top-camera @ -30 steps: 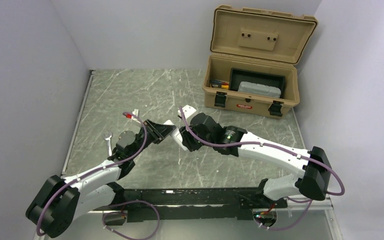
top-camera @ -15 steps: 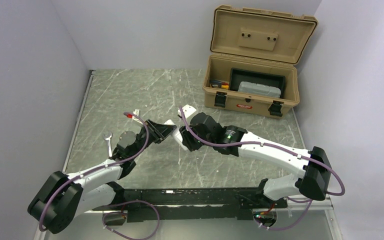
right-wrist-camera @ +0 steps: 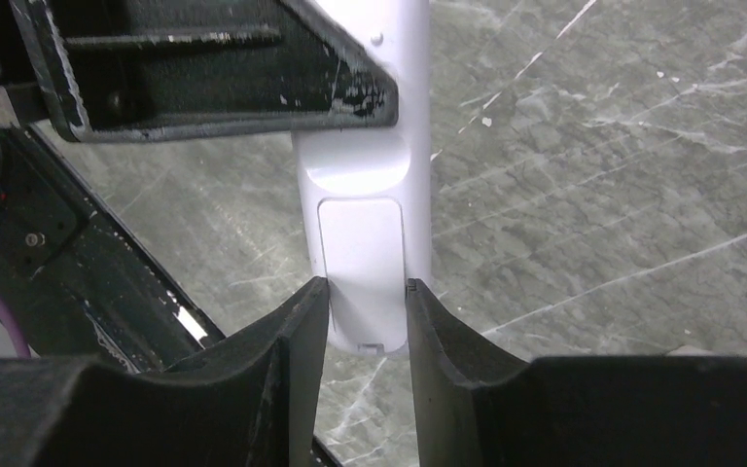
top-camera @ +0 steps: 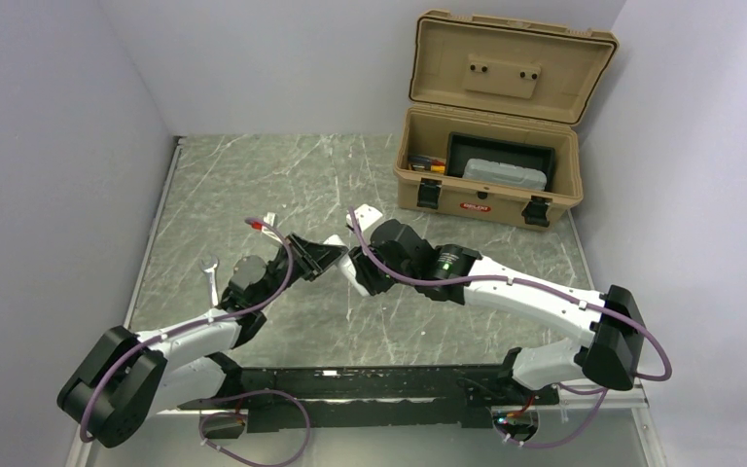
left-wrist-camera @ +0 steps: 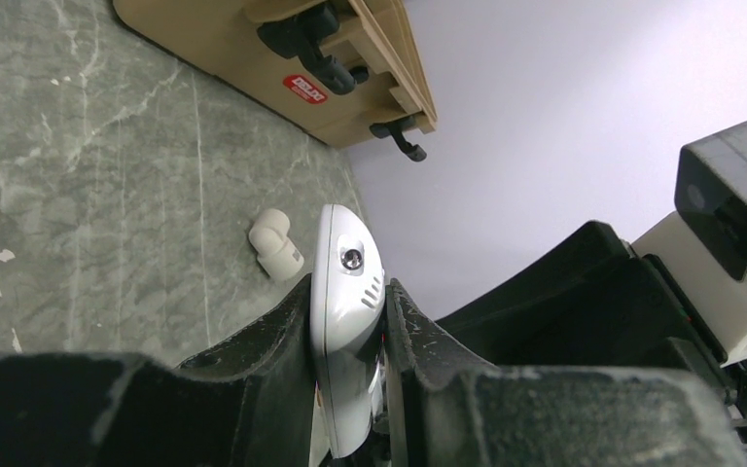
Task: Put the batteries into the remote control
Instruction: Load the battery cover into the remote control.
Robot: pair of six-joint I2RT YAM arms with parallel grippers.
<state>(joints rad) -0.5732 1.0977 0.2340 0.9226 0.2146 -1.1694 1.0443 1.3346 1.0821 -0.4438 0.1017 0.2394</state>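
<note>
The remote control point(left-wrist-camera: 348, 321) is a slim white handset held off the table by my left gripper. My left gripper point(left-wrist-camera: 348, 292) is shut on one end of it, edge-on in the left wrist view. My right gripper's fingertips are at the other end, where the back of the remote point(right-wrist-camera: 365, 224) shows a closed rectangular cover. In the top view the left gripper point(top-camera: 319, 255) and right gripper point(top-camera: 355, 270) meet at the table's middle. The batteries are not in view.
A small stubby white plastic piece point(left-wrist-camera: 274, 243) lies on the marble table point(top-camera: 253, 175) just beyond the remote's tip. An open tan toolbox point(top-camera: 491, 185) stands at the back right. A small pale object point(top-camera: 210, 265) lies near the left edge.
The left arm's elbow has shifted slightly to the right. The left gripper still holds the remote in about the same place.
</note>
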